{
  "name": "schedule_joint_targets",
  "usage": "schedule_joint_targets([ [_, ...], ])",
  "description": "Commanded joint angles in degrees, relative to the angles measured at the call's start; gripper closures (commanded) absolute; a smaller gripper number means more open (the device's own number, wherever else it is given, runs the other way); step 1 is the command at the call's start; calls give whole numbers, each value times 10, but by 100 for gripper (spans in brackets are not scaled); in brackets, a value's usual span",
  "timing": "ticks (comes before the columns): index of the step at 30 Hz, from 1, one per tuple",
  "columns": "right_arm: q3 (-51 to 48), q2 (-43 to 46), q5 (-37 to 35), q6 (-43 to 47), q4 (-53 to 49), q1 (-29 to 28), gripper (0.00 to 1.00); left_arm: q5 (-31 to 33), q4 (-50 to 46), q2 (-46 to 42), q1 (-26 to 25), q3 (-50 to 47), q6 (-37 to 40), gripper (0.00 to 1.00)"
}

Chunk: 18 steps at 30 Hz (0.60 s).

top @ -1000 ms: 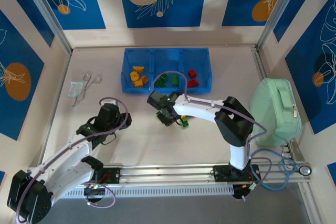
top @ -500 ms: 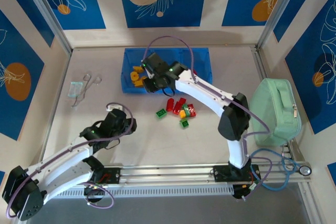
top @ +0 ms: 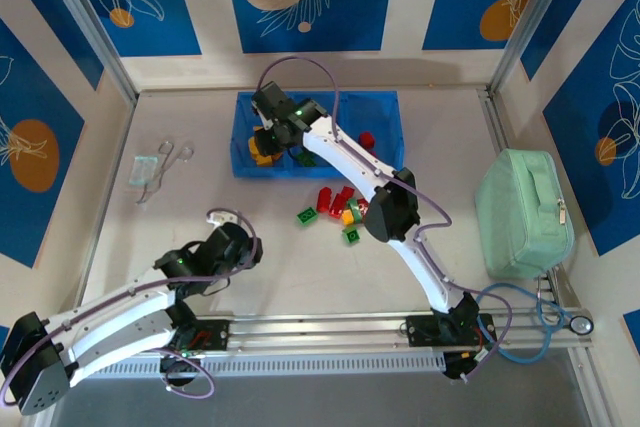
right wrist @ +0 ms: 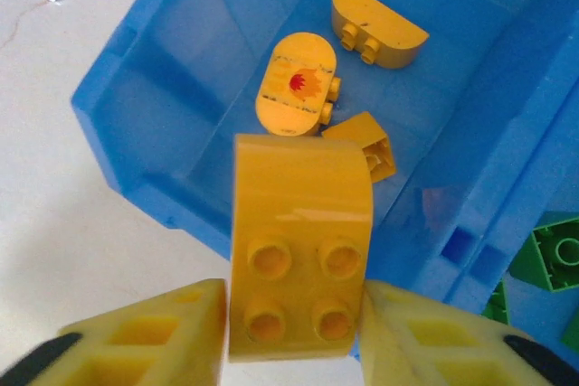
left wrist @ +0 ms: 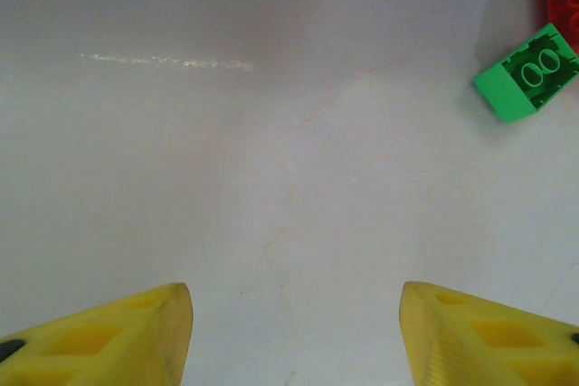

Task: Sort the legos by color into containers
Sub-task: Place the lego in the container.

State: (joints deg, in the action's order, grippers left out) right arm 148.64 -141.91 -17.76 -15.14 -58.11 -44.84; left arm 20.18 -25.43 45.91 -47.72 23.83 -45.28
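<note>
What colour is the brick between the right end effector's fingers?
Yellow-orange, with four studs showing; the brick shows best in the right wrist view.

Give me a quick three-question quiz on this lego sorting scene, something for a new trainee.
1. True or false: the left gripper holds a green brick.
2. In the top view, the right gripper hangs above which compartment of the tray? A left, B middle, C right.
3. Fill in: the brick between the right gripper's fingers is ____ in colour.

Key: 1 false, its jaws are open and empty. 2 A. 3 yellow.
</note>
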Motion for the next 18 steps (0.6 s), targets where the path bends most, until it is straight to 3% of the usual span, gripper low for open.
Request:
schedule_joint_targets([
  [1, 33, -7, 7, 4, -22, 0, 47, 26, -16, 6, -12, 15, -3, 38],
  [4, 38, 5, -3, 0, -27, 2, 35, 19, 10, 19, -24, 21, 19, 37],
  [9, 8, 62, -27, -3, -41, 5, 34, 7, 51, 49, -45, 34, 32, 37],
  [18, -364, 327, -29, -27, 124, 20, 33, -13, 95, 151, -74, 91, 74, 36],
])
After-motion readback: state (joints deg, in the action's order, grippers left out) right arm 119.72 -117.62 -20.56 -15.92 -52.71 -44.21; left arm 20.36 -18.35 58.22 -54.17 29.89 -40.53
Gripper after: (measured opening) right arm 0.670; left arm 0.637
